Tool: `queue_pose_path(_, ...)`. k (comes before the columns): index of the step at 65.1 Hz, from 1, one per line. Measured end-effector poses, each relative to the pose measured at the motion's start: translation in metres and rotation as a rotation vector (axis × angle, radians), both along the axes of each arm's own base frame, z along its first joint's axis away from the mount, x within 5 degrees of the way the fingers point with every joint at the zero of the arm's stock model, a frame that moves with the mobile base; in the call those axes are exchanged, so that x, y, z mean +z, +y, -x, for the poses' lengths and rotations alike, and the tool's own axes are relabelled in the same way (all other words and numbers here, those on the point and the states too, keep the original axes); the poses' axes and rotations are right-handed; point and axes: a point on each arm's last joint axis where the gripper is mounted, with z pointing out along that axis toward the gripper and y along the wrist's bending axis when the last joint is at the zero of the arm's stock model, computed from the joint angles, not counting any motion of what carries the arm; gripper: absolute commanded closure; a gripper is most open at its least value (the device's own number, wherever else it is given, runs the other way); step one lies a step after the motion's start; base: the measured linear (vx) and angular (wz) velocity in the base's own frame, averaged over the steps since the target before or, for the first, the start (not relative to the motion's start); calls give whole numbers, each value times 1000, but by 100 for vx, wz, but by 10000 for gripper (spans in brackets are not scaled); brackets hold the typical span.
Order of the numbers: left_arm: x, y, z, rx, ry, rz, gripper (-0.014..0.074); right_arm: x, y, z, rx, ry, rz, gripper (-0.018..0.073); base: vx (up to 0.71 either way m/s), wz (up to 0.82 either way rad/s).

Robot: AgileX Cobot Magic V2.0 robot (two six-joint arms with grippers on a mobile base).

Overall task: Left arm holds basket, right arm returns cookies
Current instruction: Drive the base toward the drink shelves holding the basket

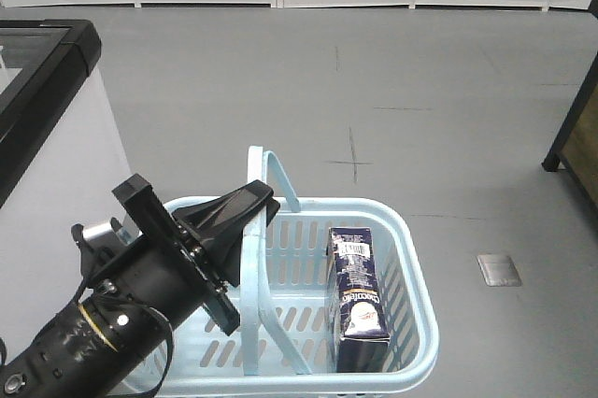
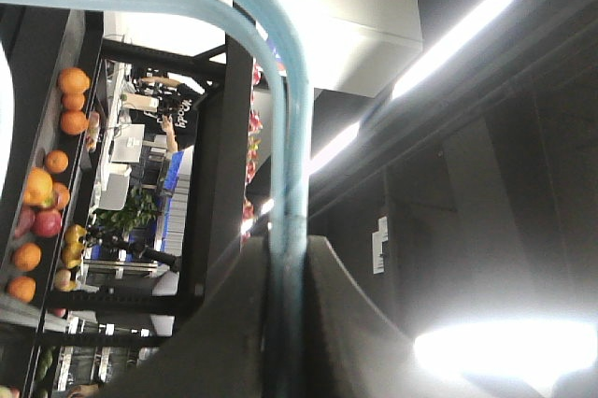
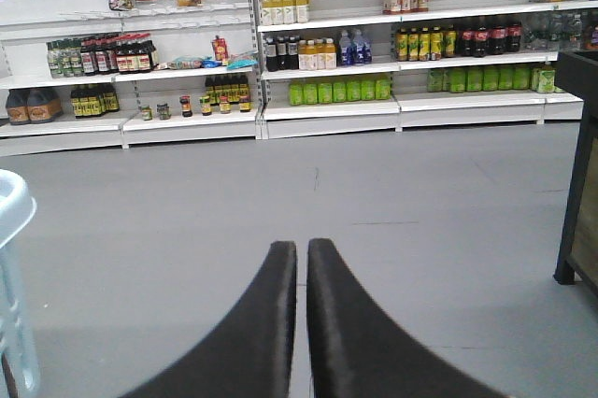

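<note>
**A:** How far along is it?

**B:** Barely begun, I'd say. The cookie carton (image 1: 358,295) stands on end inside the light blue basket (image 1: 419,258), close to its right wall, barcode uppermost. Nothing is out yet.

**A:** And the holding part?

**B:** That looks done. The left gripper (image 1: 250,206) is clamped on the hoop handle (image 1: 277,172), and the left wrist view shows the blue strap pinched between its fingers (image 2: 224,323).

**A:** The other claw?

**B:** The right gripper (image 3: 302,272) has its fingers drawn almost together, only a sliver between them, and nothing in its grasp. It looks out over open floor with just a corner of the basket at the left edge of its view. What's left is everything on that side: open, reach in, take the carton and carry it to a shelf.

**A:** The room?

**B:** A shop aisle with a smooth grey floor (image 1: 420,90), faintly scuffed, and a small metal floor plate (image 1: 498,269) set into it. White shelves (image 3: 327,108) of bottles and jars line the back wall. A white chest freezer (image 1: 56,52) with a black rim sits left of the basket. I can't tell whether the basket hangs or rests on the floor
</note>
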Motion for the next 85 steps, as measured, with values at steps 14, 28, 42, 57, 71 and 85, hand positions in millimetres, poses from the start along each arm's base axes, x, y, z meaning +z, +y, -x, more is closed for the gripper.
queue_pose_path(14,0,0,0,0,0,0,599,0,0,0,0,0,0,565,54,0)
queue_pose_path(28,0,0,0,0,0,0,599,0,0,0,0,0,0,565,56,0)
queue_pose_path(42,0,0,0,0,0,0,599,0,0,0,0,0,0,565,58,0)
queue_pose_path(57,0,0,0,0,0,0,599,0,0,0,0,0,0,565,58,0)
queue_pose_path(71,0,0,0,0,0,0,599,0,0,0,0,0,0,565,58,0)
queue_pose_path(85,0,0,0,0,0,0,599,0,0,0,0,0,0,565,58,0)
